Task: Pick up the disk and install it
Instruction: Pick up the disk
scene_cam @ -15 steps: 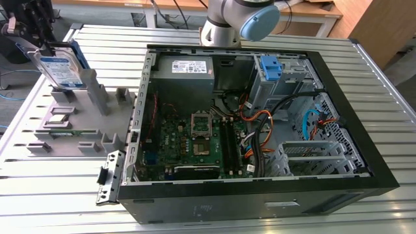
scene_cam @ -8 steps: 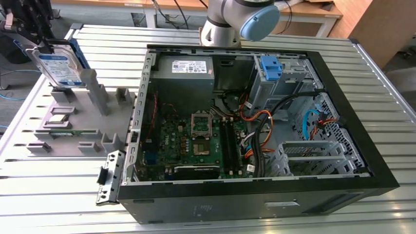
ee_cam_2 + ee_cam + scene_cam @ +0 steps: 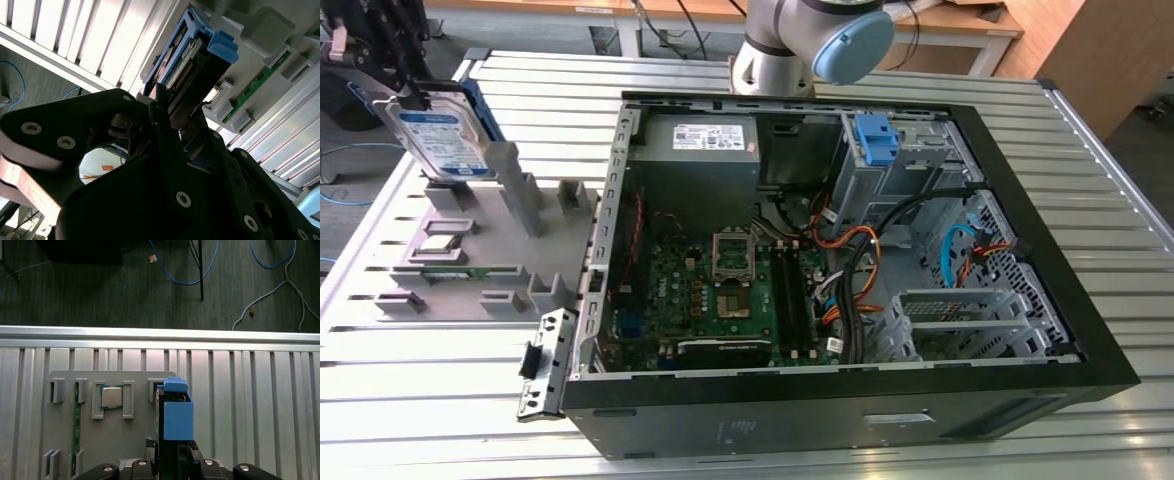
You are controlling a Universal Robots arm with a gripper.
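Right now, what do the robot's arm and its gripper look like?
In the exterior view the arm is a round silver-grey tube with a light blue cap on its joint. In the second wrist view the gripper is matte black, built of flat angular plates joined by round silver screw heads.

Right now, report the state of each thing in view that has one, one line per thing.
disk, upright, clamped in the end effector, outside the case.
end effector, shut on the disk.
computer case, lying on its side, side panel off, inside exposed.
processor chip, seated in its pocket on the grey fixture.
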